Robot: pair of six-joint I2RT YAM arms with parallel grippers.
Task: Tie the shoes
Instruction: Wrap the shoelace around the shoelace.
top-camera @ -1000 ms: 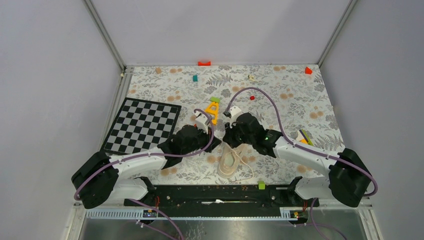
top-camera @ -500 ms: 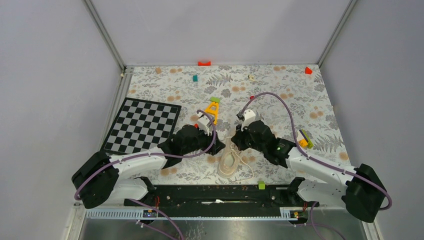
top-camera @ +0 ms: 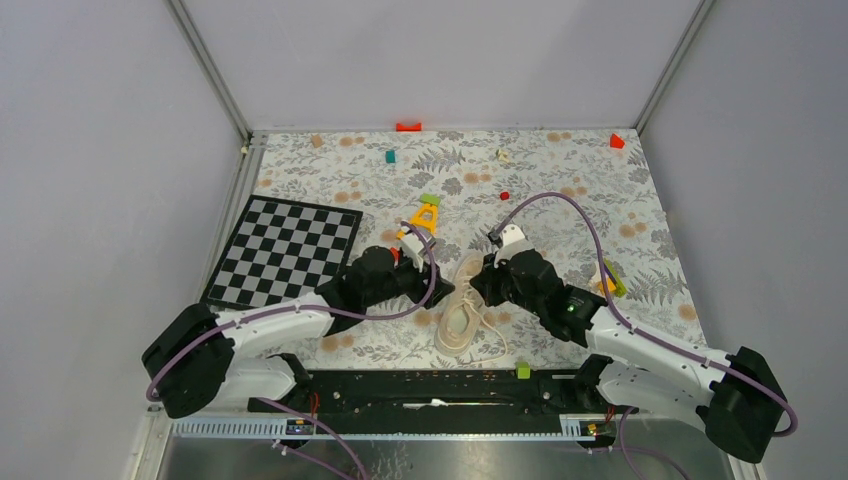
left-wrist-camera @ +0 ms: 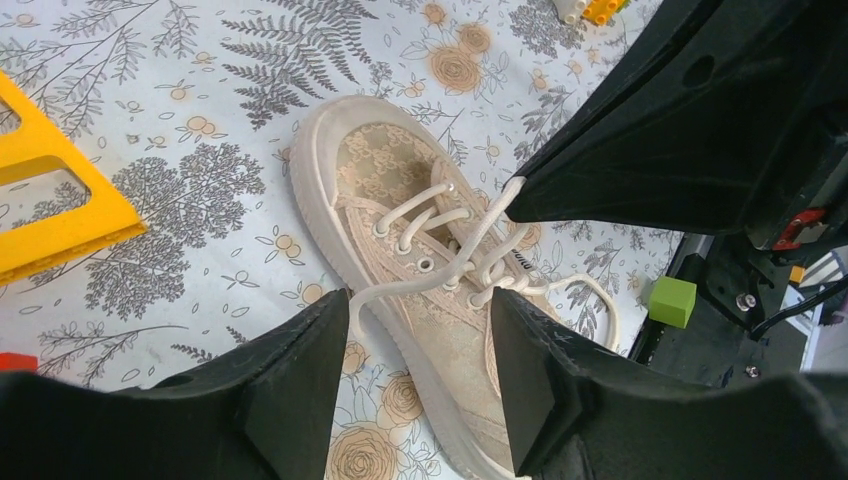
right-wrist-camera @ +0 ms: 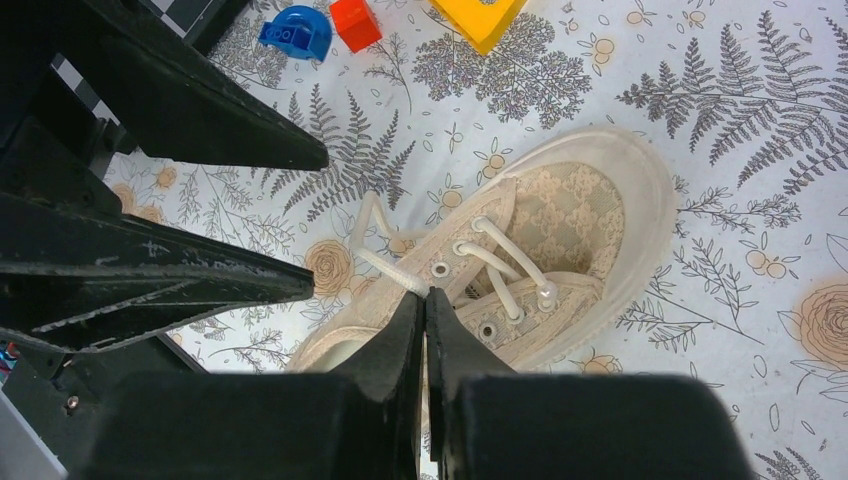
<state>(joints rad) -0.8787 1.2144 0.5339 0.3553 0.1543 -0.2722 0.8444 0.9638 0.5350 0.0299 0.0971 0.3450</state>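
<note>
A cream-beige shoe (top-camera: 458, 320) lies on the flowered table between my two arms, toe pointing away, with its pale laces (left-wrist-camera: 455, 262) loose. In the right wrist view, my right gripper (right-wrist-camera: 424, 296) is shut on a lace strand (right-wrist-camera: 388, 264) just above the shoe's eyelets (right-wrist-camera: 575, 215). My left gripper (left-wrist-camera: 418, 298) hovers open over the shoe's side (left-wrist-camera: 385, 160). A lace loop lies by its left finger (left-wrist-camera: 300, 370), and nothing is held. From above, the left gripper (top-camera: 432, 288) and right gripper (top-camera: 481, 290) flank the shoe's front.
A yellow triangular piece (top-camera: 424, 222) stands just behind the left gripper, and a chessboard (top-camera: 285, 250) lies at the left. A green block (top-camera: 522, 371) sits at the near rail. Blue (right-wrist-camera: 295, 30) and red (right-wrist-camera: 352, 20) bricks lie left of the shoe. Small blocks dot the far table.
My left gripper opened and let go of the lace. My right gripper shut on a lace strand and shifted right, over the shoe.
</note>
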